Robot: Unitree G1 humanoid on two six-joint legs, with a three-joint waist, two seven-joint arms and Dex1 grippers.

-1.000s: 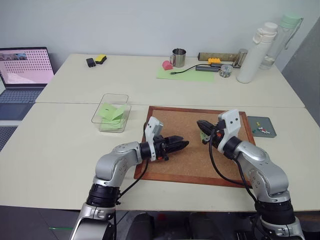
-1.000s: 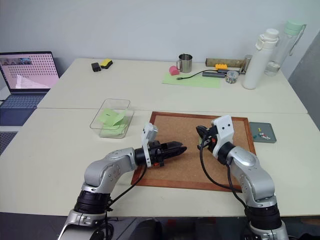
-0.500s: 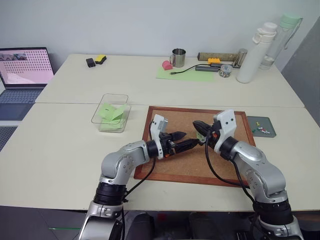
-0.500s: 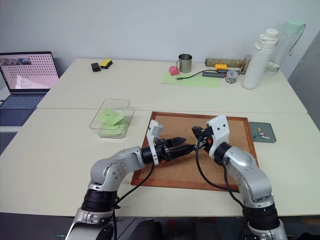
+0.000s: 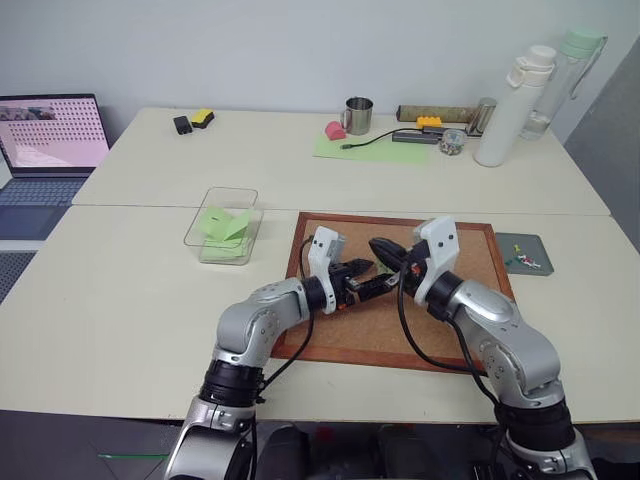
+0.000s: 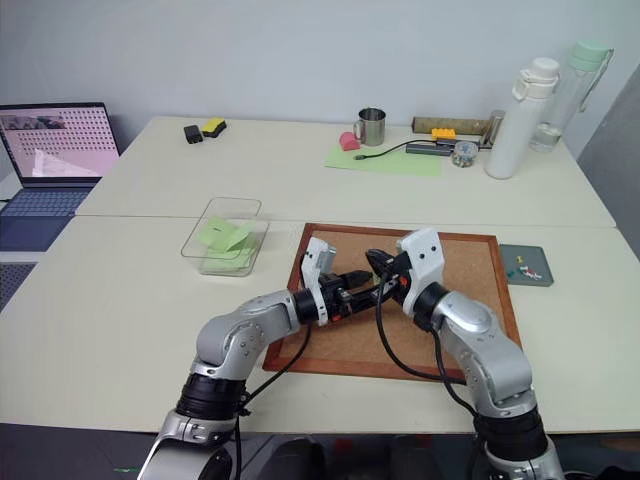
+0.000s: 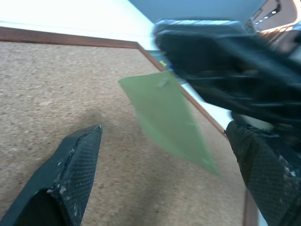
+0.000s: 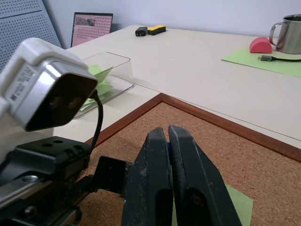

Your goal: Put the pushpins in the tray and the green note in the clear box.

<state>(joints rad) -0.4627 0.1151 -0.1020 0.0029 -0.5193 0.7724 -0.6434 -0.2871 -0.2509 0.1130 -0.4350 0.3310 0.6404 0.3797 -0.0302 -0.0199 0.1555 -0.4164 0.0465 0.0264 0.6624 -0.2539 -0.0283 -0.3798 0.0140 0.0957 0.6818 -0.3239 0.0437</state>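
Over the corkboard (image 5: 395,290) the two arms meet for what looks like a handover. The right gripper (image 8: 169,141) is pinched tight on the green note (image 7: 167,117), which hangs in the air from its tips, and the left gripper (image 7: 164,150) stands spread wide with a finger on either side of the sheet, not touching it. The clear box (image 5: 222,226) sits on the table beside the board, with some green notes already lying in it. The grey tray (image 5: 524,252) on the board's other side holds small coloured pins, so the pushpin part seems done. What remains, I'd say, is passing this note across and dropping it in the box.
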